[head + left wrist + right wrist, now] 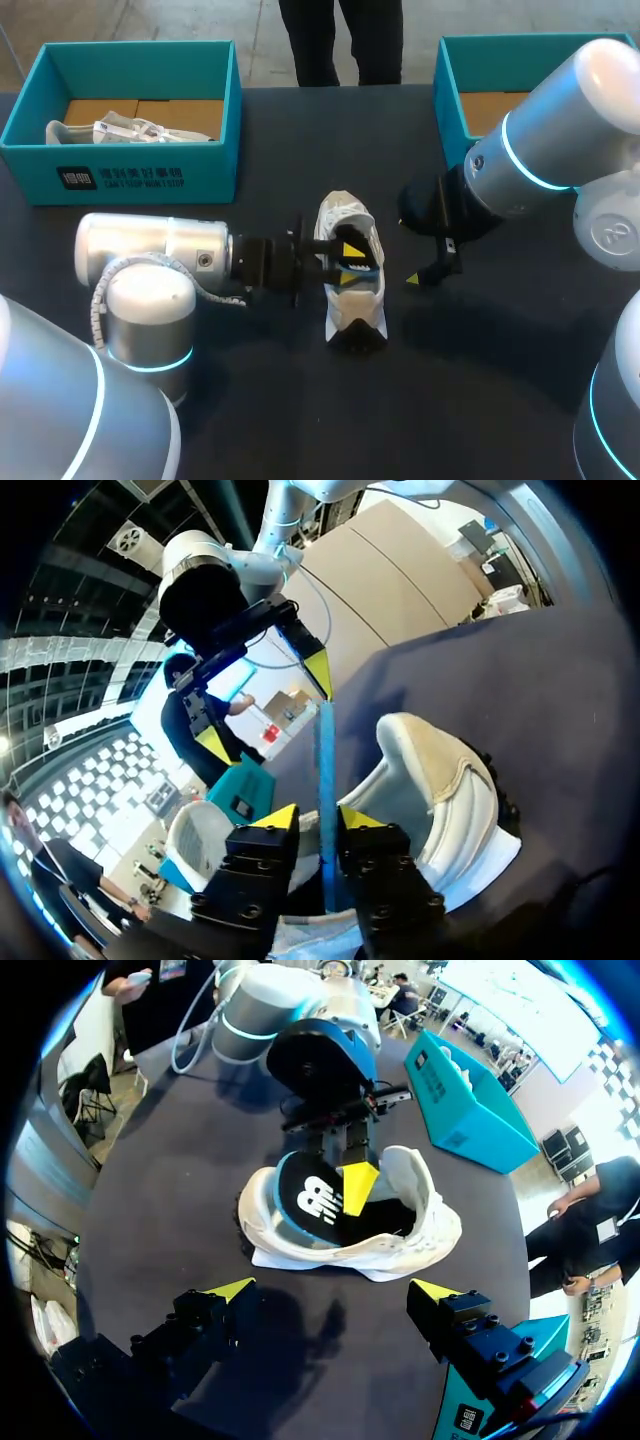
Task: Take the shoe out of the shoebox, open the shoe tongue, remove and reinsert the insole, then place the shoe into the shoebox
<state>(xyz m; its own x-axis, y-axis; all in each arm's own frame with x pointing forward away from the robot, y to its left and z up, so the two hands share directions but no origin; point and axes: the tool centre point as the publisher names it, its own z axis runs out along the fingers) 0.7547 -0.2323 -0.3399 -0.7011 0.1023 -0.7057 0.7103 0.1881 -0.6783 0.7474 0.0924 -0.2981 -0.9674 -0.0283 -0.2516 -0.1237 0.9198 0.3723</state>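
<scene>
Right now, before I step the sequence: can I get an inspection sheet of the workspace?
Surface: dark table, no spills seen.
Job's things: white shoe stands mid-table, outside both boxes. The insole stands on edge in the shoe's opening, partly out. The teal left shoebox and right shoebox are at the far edge.
Clutter: second shoe lying in the left shoebox.
Tools: left tool slightly open around the insole. The right tool is open beside the shoe, holding nothing.
Cables: white ribbed cable looped at the left arm, clear of the shoe.
Surroundings: nothing seen reaching over the table.
</scene>
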